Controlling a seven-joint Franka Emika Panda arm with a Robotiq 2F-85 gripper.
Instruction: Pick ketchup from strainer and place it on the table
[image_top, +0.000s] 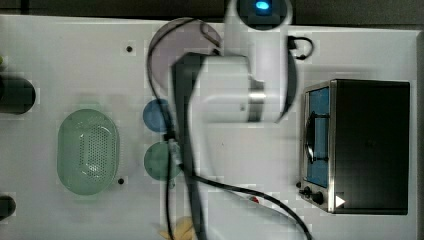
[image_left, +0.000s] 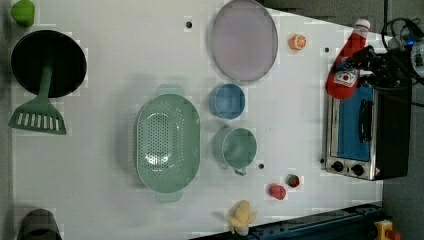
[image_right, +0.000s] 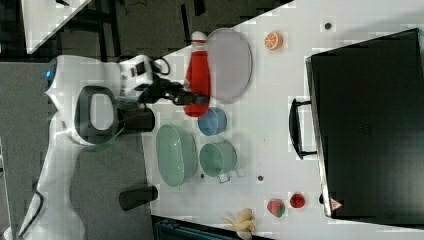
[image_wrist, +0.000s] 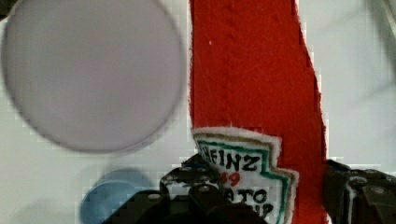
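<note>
So the hand (image_wrist: 261, 196) is clamped on the ketchup (image_wrist: 254, 84) near its label end, bottle lifted clear of the strainer (image_left: 167, 142), bare desk (image_left: 125, 60) underneath for the drop.

Blue bowl (image_left: 227, 101) beside green cup (image_left: 239, 147), grey plate (image_left: 244, 40) nearby.

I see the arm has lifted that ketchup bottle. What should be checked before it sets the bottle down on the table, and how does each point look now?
1. Grip: the gripper clamps the ketchup at its label. Ok.
2. Bottle out of the strainer: the basket holds nothing. Ok.
3. Bottle clear of the table: in the right view it hangs in the air. Ok.
4. Landing spot: the grey plate and blue bowl lie close below; bare table lies beside them. Cannot tell which the bottle is over.
5. Bottle's tilt: in the left view it hangs slanted. Not ok for standing upright.
</note>
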